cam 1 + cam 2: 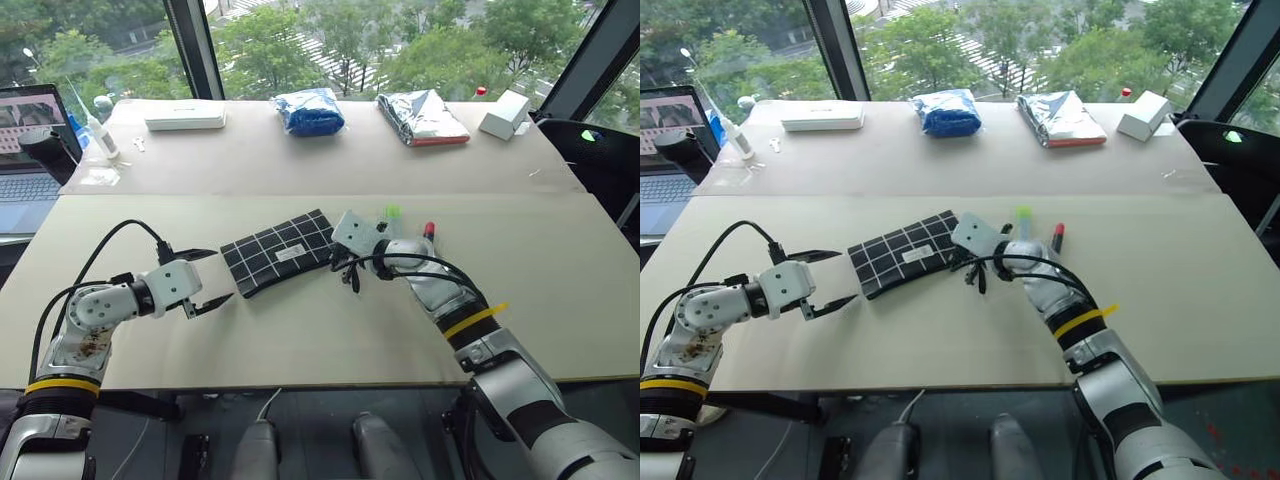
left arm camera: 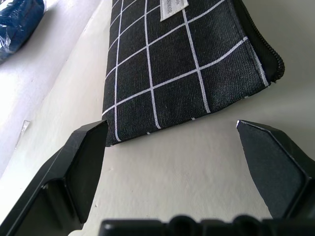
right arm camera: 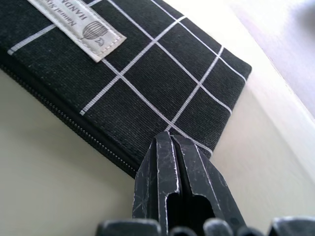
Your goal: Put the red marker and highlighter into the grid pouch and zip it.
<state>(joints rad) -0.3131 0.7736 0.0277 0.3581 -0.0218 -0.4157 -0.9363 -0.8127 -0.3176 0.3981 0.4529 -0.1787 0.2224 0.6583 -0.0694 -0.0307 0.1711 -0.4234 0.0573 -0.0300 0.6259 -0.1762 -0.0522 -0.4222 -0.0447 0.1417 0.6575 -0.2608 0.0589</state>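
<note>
The grid pouch (image 1: 280, 252) lies flat in the middle of the table, black with white lines and a small white label, its zipper closed along the near edge (image 3: 74, 125). My left gripper (image 1: 224, 275) is open just left of the pouch, its fingers (image 2: 88, 147) spread less wide than the pouch's short end (image 2: 172, 64). At the pouch's right end my right gripper (image 3: 170, 137) is shut, its tips at the fabric edge with nothing seen between them. Beyond my right wrist lie the highlighter (image 1: 393, 213) with its light-green cap and the red marker (image 1: 429, 230).
Along the far side lie a white flat case (image 1: 185, 119), a blue plastic bag (image 1: 310, 110), a silver foil bag (image 1: 422, 117) and a white box (image 1: 505, 113). A laptop (image 1: 25, 150) and a small bottle (image 1: 100, 135) are at the far left. A black cable runs to my right gripper.
</note>
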